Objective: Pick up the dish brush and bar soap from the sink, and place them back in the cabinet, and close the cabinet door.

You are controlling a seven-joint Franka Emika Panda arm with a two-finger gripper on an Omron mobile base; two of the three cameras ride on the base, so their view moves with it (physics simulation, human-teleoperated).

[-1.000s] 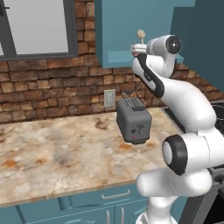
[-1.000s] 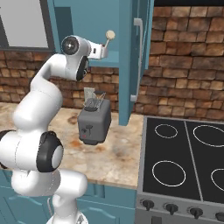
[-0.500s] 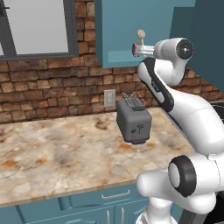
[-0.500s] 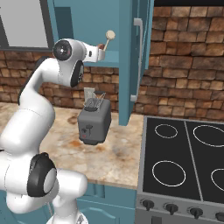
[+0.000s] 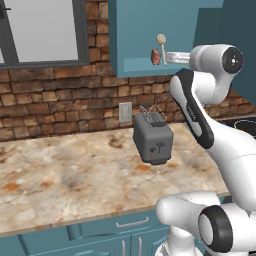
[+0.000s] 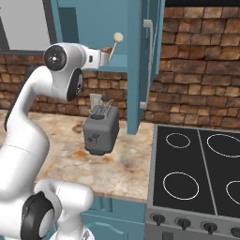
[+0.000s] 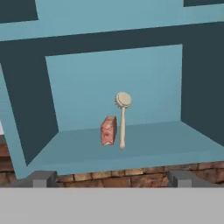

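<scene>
While the end effector (image 7: 112,179) stands spread wide and holds nothing, the dish brush (image 7: 122,119) stands upright on the cabinet (image 7: 144,83) shelf floor, cream round head up, thin tan handle down. Just beside it, on its left in the hand view, the bar soap (image 7: 108,130) stands on end, a reddish-brown block with a paler face; whether they touch cannot be told. Both sit near the middle of the shelf, back from its front edge. No writing is legible anywhere. The cabinet door (image 6: 140,65) hangs open. Below, a grey toaster (image 5: 152,137) stands on the counter (image 5: 65,180), beside a black stove (image 6: 197,173).
</scene>
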